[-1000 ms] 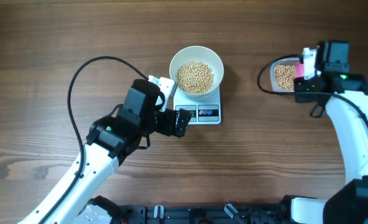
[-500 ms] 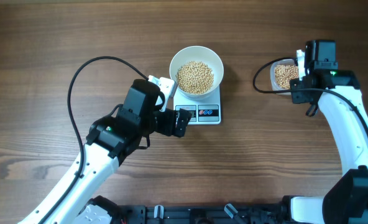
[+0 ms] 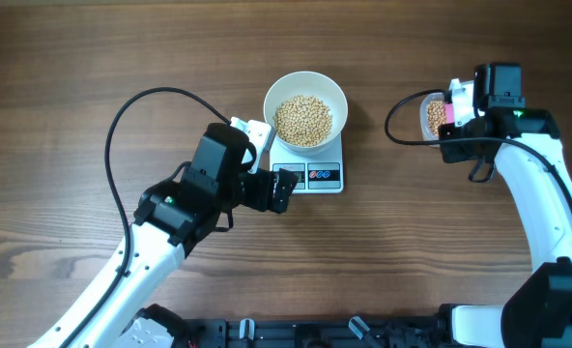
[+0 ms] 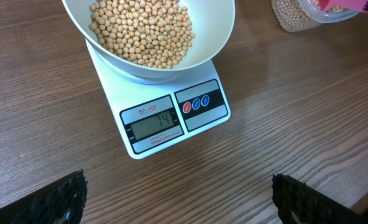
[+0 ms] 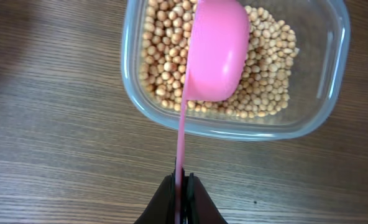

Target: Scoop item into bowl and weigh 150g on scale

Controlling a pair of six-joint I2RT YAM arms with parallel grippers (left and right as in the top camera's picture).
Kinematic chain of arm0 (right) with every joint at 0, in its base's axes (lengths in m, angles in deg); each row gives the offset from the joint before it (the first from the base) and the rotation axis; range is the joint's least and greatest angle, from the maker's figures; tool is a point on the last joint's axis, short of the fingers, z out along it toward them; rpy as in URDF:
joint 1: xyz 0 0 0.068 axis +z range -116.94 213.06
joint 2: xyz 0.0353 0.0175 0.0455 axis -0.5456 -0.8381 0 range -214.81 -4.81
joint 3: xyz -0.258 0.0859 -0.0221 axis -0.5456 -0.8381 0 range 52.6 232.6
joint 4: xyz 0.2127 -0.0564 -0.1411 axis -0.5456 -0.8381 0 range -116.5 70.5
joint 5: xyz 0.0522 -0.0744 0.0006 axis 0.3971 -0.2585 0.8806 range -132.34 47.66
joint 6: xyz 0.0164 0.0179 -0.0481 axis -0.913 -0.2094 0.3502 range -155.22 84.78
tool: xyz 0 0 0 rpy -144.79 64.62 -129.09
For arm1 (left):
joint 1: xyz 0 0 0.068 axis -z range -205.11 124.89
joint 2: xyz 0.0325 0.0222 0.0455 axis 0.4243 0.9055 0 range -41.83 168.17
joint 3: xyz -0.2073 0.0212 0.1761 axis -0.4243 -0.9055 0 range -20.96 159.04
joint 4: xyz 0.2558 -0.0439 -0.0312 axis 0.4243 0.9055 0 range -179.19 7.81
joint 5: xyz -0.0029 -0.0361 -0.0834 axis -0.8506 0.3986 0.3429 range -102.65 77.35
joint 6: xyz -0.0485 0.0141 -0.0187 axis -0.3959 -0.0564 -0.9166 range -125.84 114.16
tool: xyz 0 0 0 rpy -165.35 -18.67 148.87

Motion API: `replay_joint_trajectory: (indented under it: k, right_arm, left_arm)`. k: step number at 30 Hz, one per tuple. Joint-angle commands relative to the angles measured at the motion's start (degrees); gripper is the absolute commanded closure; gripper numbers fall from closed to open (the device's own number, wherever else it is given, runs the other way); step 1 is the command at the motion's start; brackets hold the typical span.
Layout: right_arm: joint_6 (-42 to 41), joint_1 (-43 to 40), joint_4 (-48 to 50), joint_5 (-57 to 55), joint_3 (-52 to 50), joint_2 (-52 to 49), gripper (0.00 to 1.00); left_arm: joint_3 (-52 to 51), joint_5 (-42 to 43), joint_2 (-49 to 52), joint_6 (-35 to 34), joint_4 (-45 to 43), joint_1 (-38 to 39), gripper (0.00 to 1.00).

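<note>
The right pincer [image 5: 182, 186] is clamped tight on the thin handle of a pink scoop [image 5: 216, 50], its two dark fingers pressed together with only the handle between them. The scoop's rounded head lies over the soybeans [image 5: 268, 59] in a clear plastic tub [image 5: 336, 74] at the right side of the wooden surface [image 3: 73, 77]; whether the head rests on the beans or sits just above them cannot be told. The left pincer [image 4: 179, 202] stands wide apart and holds nothing, its black fingertips [image 4: 66, 199] showing at the lower corners of the left wrist view, high over bare wood just in front of the scale [image 4: 171, 118] and touching neither it nor the bowl [image 4: 218, 37]. The white bowl sits squarely on the scale's platform near the middle of the surface, well apart from the tub. Inside it, a layer of tan, pea-sized beans [image 4: 140, 31] covers the bottom and climbs partway up the wall, leaving a broad band of white rim bare. The scale's grey display, on the front edge beside a dark panel with red and blue buttons, shows the digits 14
</note>
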Motion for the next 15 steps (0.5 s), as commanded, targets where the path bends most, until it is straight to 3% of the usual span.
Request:
replay_joint_trajectory:
  k: [1,7,15]
  right_arm:
    - [-0.24,0.09,0.00,3.78,0.11,-0.87,0.96]
    - [-0.28,-3.06,0.17,8.92,0.11,-1.22,0.96]
    - [-2.23,-11.65,-0.20,23.67,0.11,-2.82,0.96]
  left_arm:
    - [-0.07,-0.74,0.28,1.09,-0.02,0.24,0.00]
    - [-0.07,-0.74,0.28,1.09,0.00,0.24,0.00]
    - [-0.07,-0.74,0.28,1.09,0.00,0.24,0.00]
